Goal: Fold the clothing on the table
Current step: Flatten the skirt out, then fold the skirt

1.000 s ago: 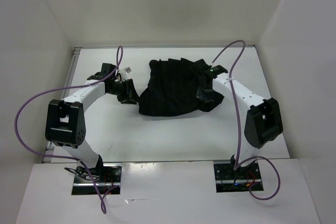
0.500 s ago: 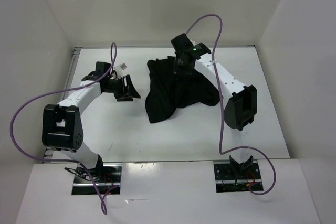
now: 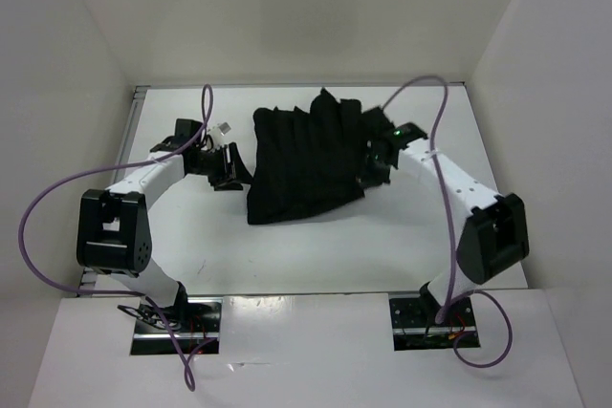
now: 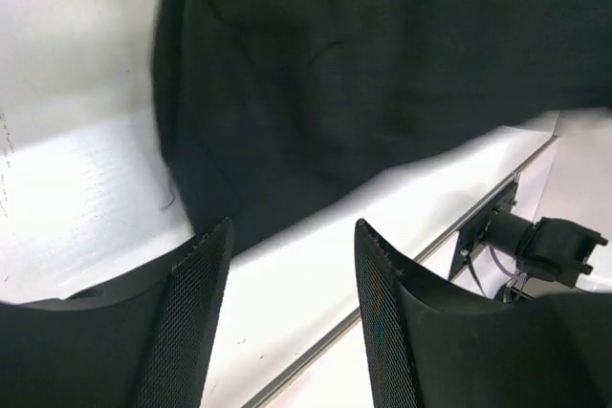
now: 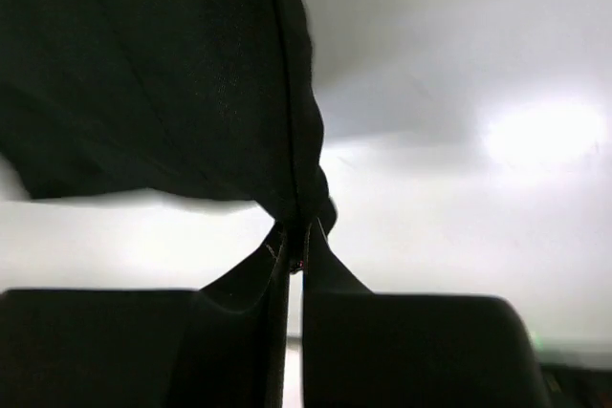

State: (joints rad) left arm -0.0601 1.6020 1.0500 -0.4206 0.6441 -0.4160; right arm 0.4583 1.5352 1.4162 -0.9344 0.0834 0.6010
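Hovering at center-left of the top view, left gripper [image 3: 229,165] has its fingers spread with nothing between them. Just right of it, the clothing [image 3: 301,161], black and pleated, lies spread on the table [image 3: 316,255] at upper center. At the fabric's right edge, right gripper [image 3: 371,165] is clenched on a pinched fold.

- clothing [image 3: 301,164]: plain black
- worktop [image 3: 316,255]: glossy white
- left claw [image 4: 287,246]: black, fine mesh pattern on its fingers [image 4: 196,312]
- cables [image 3: 207,107]: purple
- arms [image 3: 153,174]: white links, black joints
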